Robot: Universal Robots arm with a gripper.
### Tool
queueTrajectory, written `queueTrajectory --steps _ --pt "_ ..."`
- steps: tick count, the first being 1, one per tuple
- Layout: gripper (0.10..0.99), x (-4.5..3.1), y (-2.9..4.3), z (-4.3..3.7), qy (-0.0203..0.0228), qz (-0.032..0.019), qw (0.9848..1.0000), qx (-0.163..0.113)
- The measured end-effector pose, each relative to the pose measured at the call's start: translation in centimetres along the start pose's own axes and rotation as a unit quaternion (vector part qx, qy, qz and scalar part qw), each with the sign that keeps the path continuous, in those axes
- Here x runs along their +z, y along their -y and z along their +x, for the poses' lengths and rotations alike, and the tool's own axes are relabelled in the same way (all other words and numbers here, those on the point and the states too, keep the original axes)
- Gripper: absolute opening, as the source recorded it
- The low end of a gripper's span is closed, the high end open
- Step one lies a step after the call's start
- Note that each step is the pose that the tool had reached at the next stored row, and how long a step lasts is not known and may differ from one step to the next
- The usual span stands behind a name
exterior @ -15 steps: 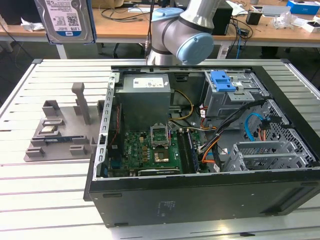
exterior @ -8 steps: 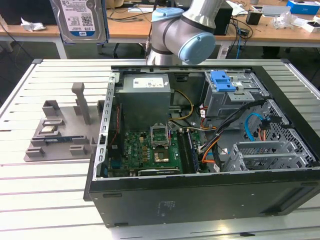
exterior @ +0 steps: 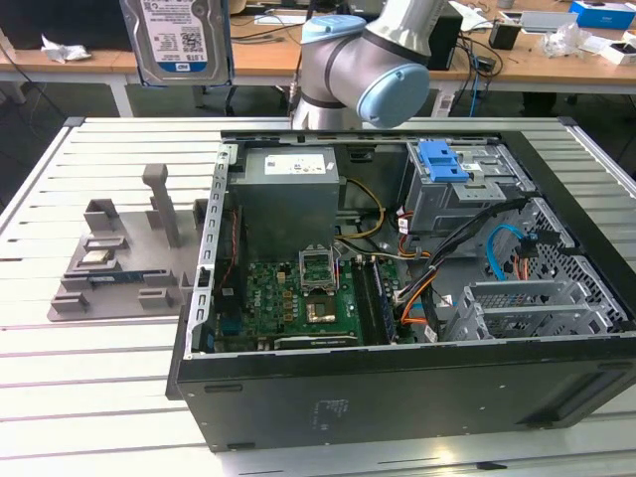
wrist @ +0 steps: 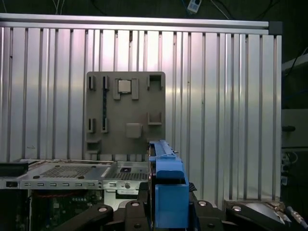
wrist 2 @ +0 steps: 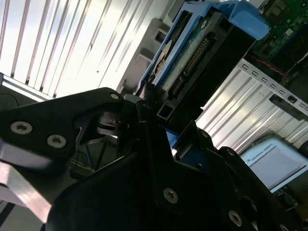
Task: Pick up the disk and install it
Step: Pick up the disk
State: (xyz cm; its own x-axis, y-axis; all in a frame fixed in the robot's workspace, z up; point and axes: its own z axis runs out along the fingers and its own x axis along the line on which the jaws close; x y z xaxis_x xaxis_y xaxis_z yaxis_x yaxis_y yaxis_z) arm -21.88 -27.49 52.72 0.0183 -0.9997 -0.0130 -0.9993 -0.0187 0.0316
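Hanging clear of the slatted metal table (exterior: 89, 397), the disk (exterior: 179, 40) is seen at the top of the exterior view. It appears beyond the table's far edge, toward the exterior view's left, with its printed label turned to the camera and its blue bracket framing it. The disk is pinched by the gripper (wrist 2: 156, 108). In the second wrist view, the black fingers (wrist 2: 144, 144) are pressed against one end of the drive, whose connector edge and blue bracket rise away from them. In the first wrist view the disk (wrist: 168, 192) is presented edge-on, the blue bracket standing between the dark finger bodies.

An open computer case (exterior: 397, 378) is laid on its side on the table top toward the exterior view's right. Inside it can be seen a motherboard (exterior: 298, 298), a grey power-supply box (exterior: 288, 189) and a grey cage with a blue latch (exterior: 442, 164). A grey fixture plate (exterior: 119, 268) is set just beside the case on the exterior view's left. The arm (exterior: 368, 60) is bent behind the case's far wall.
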Motion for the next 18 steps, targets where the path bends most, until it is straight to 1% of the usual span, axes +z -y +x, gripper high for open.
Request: queueTrajectory --steps 1,4,6,11,17,18 --pt "0.365 -0.01 0.42 0.01 0.0000 -0.0001 1.0000 0.000" --pt "0.365 -0.05 1.36 0.02 0.0000 -0.0002 1.0000 0.000" --pt "0.365 -0.07 2.20 0.04 0.0000 -0.0003 1.0000 0.000" --pt "0.365 -0.11 3.64 0.07 0.0000 -0.0004 1.0000 0.000" --pt "0.365 -0.18 5.69 0.11 0.0000 -0.0008 1.0000 0.000" --pt "0.365 -0.20 6.14 0.11 0.0000 -0.0009 1.0000 0.000"
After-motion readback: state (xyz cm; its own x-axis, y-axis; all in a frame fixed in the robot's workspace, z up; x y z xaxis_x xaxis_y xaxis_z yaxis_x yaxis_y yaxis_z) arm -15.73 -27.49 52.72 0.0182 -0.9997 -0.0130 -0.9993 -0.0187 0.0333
